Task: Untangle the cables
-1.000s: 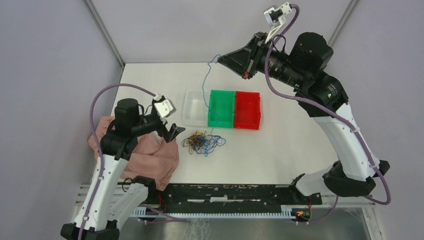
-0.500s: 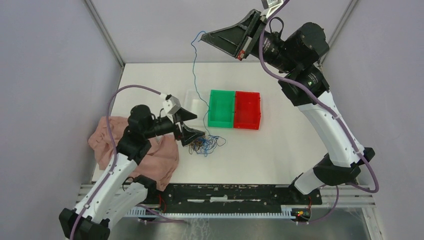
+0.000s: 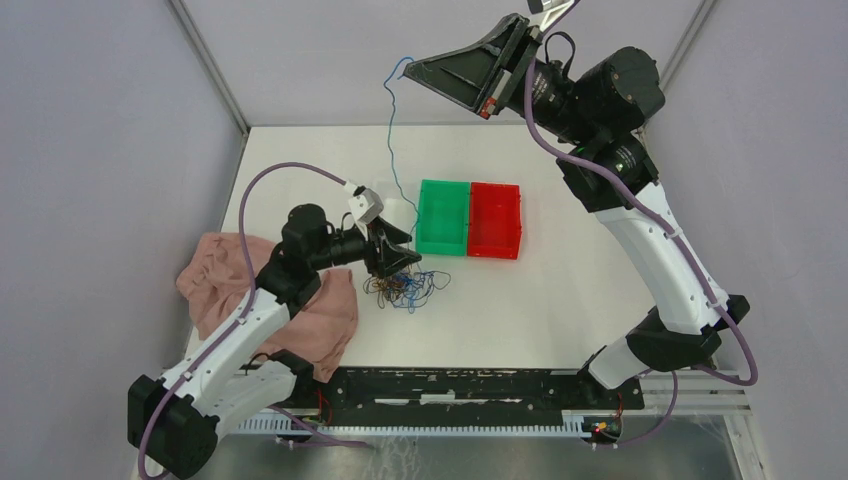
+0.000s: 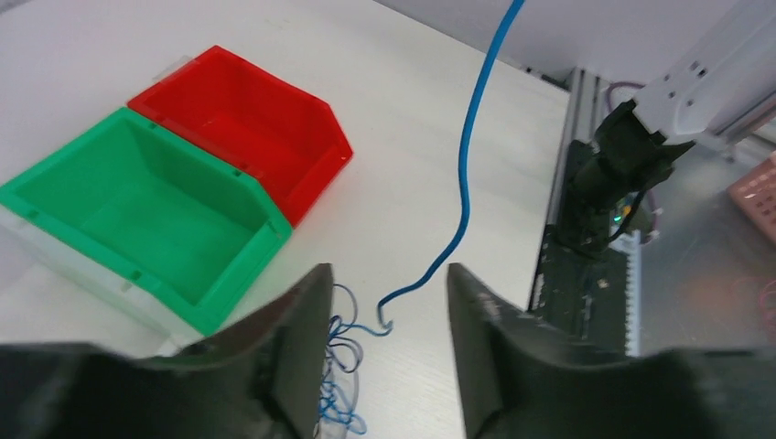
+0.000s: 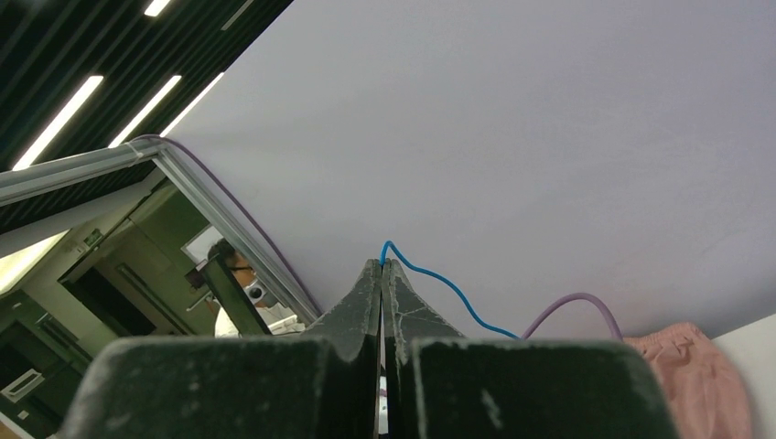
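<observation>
The cables [image 3: 408,288] lie in a small blue, orange and dark tangle on the white table, in front of the bins. My right gripper [image 3: 407,68] is raised high at the back and shut on one blue cable [image 3: 390,130], which hangs down towards the tangle. In the right wrist view that blue cable [image 5: 430,273] comes out of the closed tips [image 5: 382,263]. My left gripper [image 3: 402,262] hovers over the tangle's far edge, open. The blue cable's lower end [image 4: 455,233] drops between its fingers [image 4: 291,343] without touching them, and the tangle's loops [image 4: 340,352] lie by the left finger.
A green bin [image 3: 443,218] and a red bin [image 3: 495,220] stand side by side mid-table, with a clear bin [image 3: 398,210] at their left, partly hidden by my left wrist. A pink cloth [image 3: 305,305] lies at the left. A black rail [image 3: 450,385] runs along the near edge.
My left gripper has swung right, from over the cloth to the tangle, and its jaws have narrowed. My right arm has lifted the blue cable higher and then held almost still.
</observation>
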Controlling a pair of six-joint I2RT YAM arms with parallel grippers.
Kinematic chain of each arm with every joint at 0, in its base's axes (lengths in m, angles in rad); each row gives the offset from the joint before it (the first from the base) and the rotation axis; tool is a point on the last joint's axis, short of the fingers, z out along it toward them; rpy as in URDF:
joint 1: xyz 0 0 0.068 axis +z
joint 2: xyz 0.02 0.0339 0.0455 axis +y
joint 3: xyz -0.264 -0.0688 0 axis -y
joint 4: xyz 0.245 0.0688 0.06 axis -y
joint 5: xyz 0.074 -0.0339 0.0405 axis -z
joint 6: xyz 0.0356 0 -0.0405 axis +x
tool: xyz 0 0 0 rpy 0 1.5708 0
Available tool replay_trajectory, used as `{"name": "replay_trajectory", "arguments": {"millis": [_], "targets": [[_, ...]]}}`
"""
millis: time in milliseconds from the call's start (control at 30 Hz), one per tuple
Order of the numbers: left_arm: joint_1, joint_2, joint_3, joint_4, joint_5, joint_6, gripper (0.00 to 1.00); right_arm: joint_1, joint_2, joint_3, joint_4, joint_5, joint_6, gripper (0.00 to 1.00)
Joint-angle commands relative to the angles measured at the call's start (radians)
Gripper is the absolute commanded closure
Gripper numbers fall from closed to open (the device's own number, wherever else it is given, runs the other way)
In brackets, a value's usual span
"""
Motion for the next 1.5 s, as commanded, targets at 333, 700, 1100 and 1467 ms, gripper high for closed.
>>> {"name": "replay_trajectory", "arguments": {"millis": [333, 700, 1100, 1467], "targets": [[-0.005, -0.021, 0.160, -0.095, 0.171, 0.031, 0.97, -0.011, -0.110, -0.218, 0.013, -0.024, -0.119, 0.79], [-0.006, -0.040, 0.350, -0.238, 0.160, 0.087, 0.97, -0.012, -0.493, -0.908, -0.127, 0.137, -0.804, 0.16], [-0.006, -0.037, 0.454, -0.267, 0.147, 0.094, 0.97, -0.007, -0.529, -1.230, 0.237, -0.157, -0.765, 0.21], [-0.005, -0.046, 0.501, -0.264, 0.124, 0.079, 0.97, 0.041, -0.512, -1.230, 0.350, -0.126, -0.686, 0.23]]}}
